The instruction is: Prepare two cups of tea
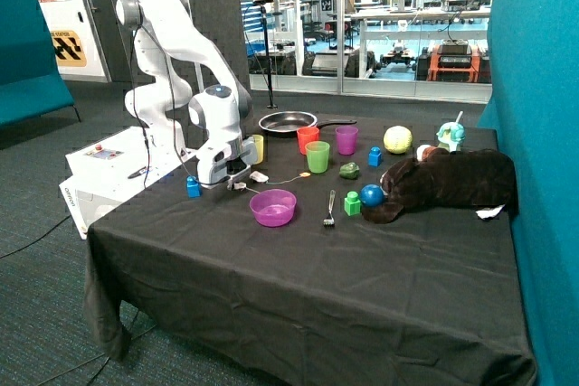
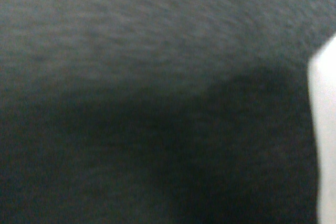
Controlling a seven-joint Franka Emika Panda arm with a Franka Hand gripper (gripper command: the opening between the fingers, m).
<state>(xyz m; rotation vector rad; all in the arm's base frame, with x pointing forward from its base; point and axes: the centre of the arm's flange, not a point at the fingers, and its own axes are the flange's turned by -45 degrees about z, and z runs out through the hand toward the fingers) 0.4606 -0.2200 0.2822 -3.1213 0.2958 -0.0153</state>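
Draped black tablecloth (image 1: 298, 287) nearest the lens, bare down to the front hem. Farther in, at mid-table: purple bowl (image 1: 272, 207), small fork (image 1: 329, 210) just beside it at three o'clock, then green block (image 1: 352, 203), blue ball (image 1: 372, 194) and brown plush toy (image 1: 443, 183) trailing off toward three.

Behind the bowl, at about eleven o'clock from it: gripper (image 1: 237, 182), down low at the cloth, next to a blue block (image 1: 193, 187). Whether its fingers stand apart or together: cannot tell, hidden under the white hand in the outside view, and only dark cloth plus a white edge in the wrist view.

One white tea bag (image 1: 259, 175) on the cloth just beside the gripper, toward two o'clock from it, thin string running on to a little tag (image 1: 301, 176) short of the green cup (image 1: 317, 156). Touching the pincer or just clear of it: cannot tell. Second bag right at the fingertips.

Judged step: picking up the second bag. To do well: close on the pouch itself, not the string; lift straight up; carry to the green cup; keep the tag hanging outside the rim.

Farther back: yellow cup (image 1: 257, 147), red cup (image 1: 308, 139), purple cup (image 1: 346, 139), frying pan (image 1: 289, 121) at twelve
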